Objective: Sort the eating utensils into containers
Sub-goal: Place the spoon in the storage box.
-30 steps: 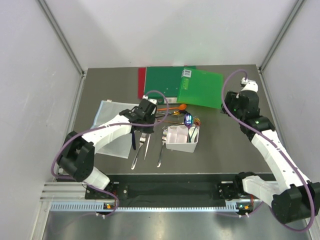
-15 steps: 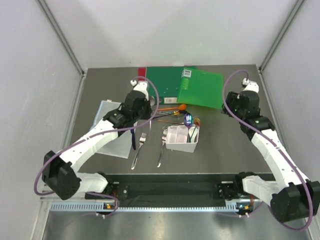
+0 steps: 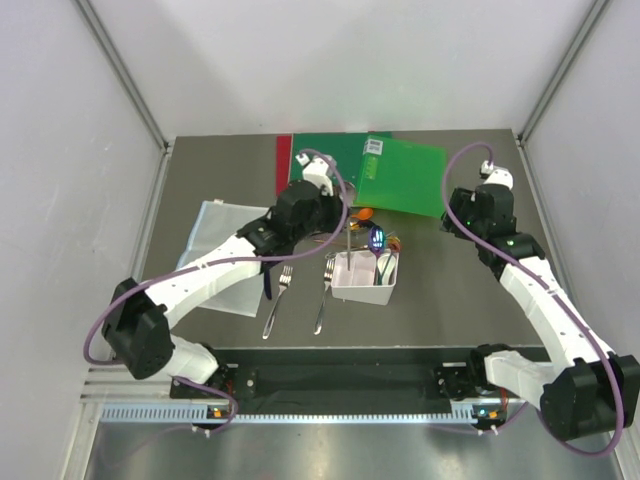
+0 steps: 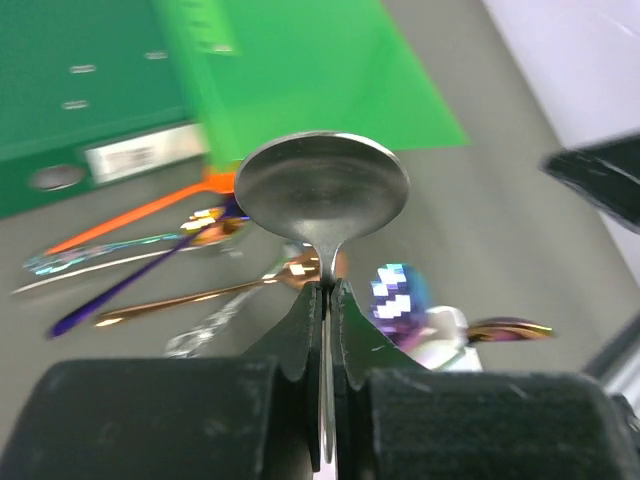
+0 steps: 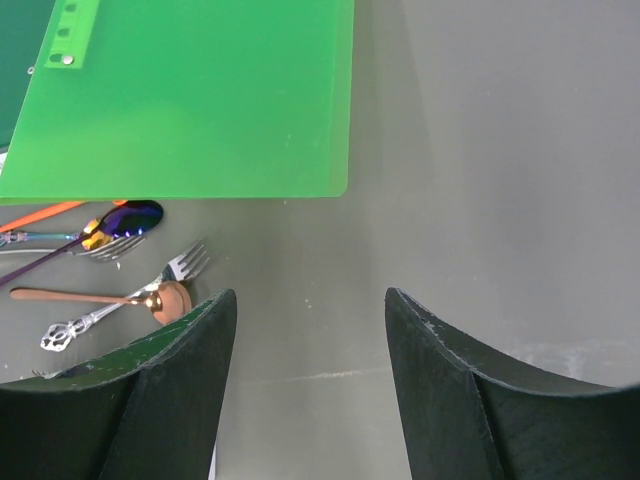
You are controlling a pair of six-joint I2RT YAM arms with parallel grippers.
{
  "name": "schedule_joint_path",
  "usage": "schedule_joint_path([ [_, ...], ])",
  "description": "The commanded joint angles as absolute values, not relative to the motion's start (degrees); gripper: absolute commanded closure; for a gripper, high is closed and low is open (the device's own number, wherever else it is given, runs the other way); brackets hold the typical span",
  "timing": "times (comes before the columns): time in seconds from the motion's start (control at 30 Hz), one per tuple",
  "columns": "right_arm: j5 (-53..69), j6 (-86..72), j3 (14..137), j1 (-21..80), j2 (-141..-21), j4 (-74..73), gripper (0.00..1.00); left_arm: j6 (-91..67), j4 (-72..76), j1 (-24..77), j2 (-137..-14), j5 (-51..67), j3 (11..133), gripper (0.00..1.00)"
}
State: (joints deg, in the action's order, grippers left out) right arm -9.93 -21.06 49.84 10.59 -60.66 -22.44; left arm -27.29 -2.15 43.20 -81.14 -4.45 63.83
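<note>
Left gripper (image 4: 327, 298): you have the silver spoon (image 4: 322, 186) pinched at its neck.
Right gripper (image 5: 305, 335): your jaws stand wide, holding nothing.

Silver spoon (image 4: 322, 188) held aloft beside white divided bin (image 3: 365, 294); other utensils (image 3: 277, 305) lie around.

— What do the arms look like?
— White moulded shells with black joint blocks, on both the left arm (image 3: 215, 272) and the right arm (image 3: 548, 305). A thin purple cable (image 3: 455, 160) loops along each.
— And the hands?
— Matte black. The right hand (image 5: 307, 300) has broad wedge fingers; the left hand (image 4: 327, 292) has slim tips. Black base mounts (image 3: 215, 385) sit at the near edge of the dark grey counter (image 3: 440, 300).
</note>
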Motion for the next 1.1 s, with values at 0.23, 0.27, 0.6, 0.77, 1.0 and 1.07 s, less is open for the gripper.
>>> schedule_joint_path([
  [0.23,-9.8,-20.9,49.6,9.5,-60.6,-21.5,0.39,-26.0,6.5,50.8,-83.1,-5.2,70.2,1.0],
  [0.27,-9.8,-20.9,49.5,9.4,-60.6,-21.4,0.39,-26.0,5.9,51.2,-83.3,-5.1,70.7,1.0],
  [0.6,-9.1,-20.9,48.4,9.2,-60.9,-20.8,0.39,-25.4,11.2,53.1,-87.1,-6.0,68.1,1.0],
  [0.77,-9.1,-20.6,48.3,9.0,-61.0,-20.9,0.39,-25.1,11.2,54.8,-89.6,-6.9,69.1,1.0],
  [1.0,-8.3,-20.8,48.1,8.8,-61.4,-20.5,0.39,-24.9,11.9,55.6,-89.5,-8.3,65.7,1.0],
  [1.07,-8.1,-20.8,48.2,8.7,-61.6,-20.4,0.39,-25.0,12.0,55.8,-89.1,-8.7,65.2,1.0],
])
